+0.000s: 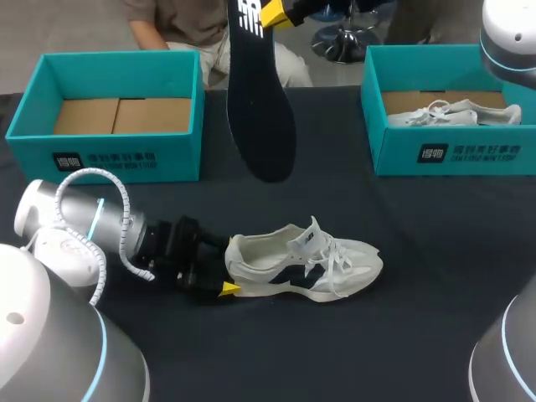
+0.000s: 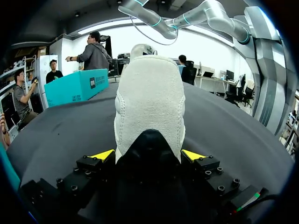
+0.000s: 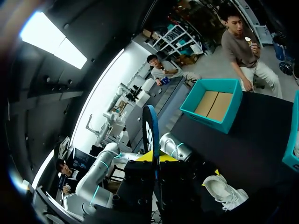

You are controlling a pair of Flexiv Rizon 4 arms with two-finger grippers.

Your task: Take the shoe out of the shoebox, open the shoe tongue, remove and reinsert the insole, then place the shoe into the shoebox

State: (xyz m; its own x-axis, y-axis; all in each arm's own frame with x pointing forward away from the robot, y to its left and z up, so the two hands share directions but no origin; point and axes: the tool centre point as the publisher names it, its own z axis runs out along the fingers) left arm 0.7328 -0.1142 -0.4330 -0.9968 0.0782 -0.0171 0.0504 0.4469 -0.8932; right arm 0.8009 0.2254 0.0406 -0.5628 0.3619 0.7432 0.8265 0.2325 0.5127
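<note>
A white shoe (image 1: 306,264) with dark side panels lies on its sole on the black table, toe pointing right. My left gripper (image 1: 224,266) is at its heel. In the left wrist view the heel (image 2: 149,102) fills the gap between the yellow tips, and my left gripper (image 2: 147,155) is shut on it from both sides. A black insole (image 1: 258,109) hangs high over the table's middle, toe end down. My right gripper (image 1: 272,15) is shut on its upper end. The right wrist view shows the insole (image 3: 150,126) edge-on between the tips of my right gripper (image 3: 150,157), with the shoe (image 3: 224,191) far below.
A teal shoebox (image 1: 109,159) with a bare cardboard floor stands at the back left. A second teal shoebox (image 1: 452,151) at the back right holds another white shoe (image 1: 456,113). Black tabletop lies in front of and to the right of the shoe.
</note>
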